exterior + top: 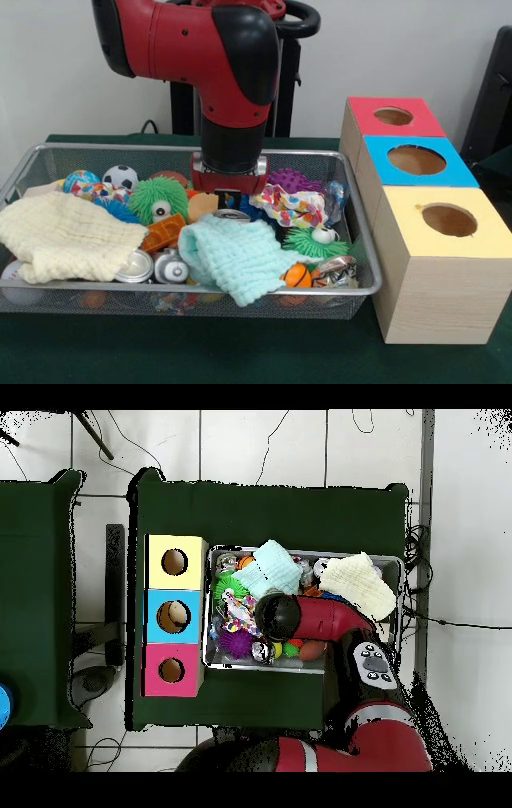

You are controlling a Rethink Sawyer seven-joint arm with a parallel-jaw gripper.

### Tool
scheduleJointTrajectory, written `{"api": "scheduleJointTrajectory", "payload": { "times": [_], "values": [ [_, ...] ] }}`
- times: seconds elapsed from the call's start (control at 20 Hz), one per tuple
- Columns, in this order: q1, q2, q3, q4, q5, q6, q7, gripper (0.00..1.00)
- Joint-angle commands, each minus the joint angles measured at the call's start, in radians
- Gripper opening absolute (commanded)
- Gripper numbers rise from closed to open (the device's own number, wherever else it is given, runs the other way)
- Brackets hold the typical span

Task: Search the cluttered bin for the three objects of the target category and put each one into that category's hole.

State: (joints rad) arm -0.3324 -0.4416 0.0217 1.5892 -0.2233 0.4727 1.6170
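So the wire-mesh bin (pixel 362 240) is packed. The red arm's gripper (pixel 230 192) hangs low over the middle, and honestly I can't tell how its fingers stand, since the wrist hides them. Two silvery cans (pixel 134 266) with round tops lie side by side near the front rim, just beside a waffle-textured mint cloth (pixel 240 256). Another crumpled can (pixel 336 272) sits at the front corner nearest the wooden boxes (pixel 436 264), touching a small orange ball (pixel 296 276).
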Motion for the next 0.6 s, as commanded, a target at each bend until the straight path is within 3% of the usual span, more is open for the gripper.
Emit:
{"api": "scheduleJointTrajectory", "payload": {
  "times": [0.05, 0.6],
  "values": [
    [-0.033, -0.02, 0.074, -0.004, -0.009, -0.046, 0.067, 0.0],
    [-0.031, -0.071, 0.078, 0.042, -0.005, -0.039, 0.07, 0.0]
  ]
}}
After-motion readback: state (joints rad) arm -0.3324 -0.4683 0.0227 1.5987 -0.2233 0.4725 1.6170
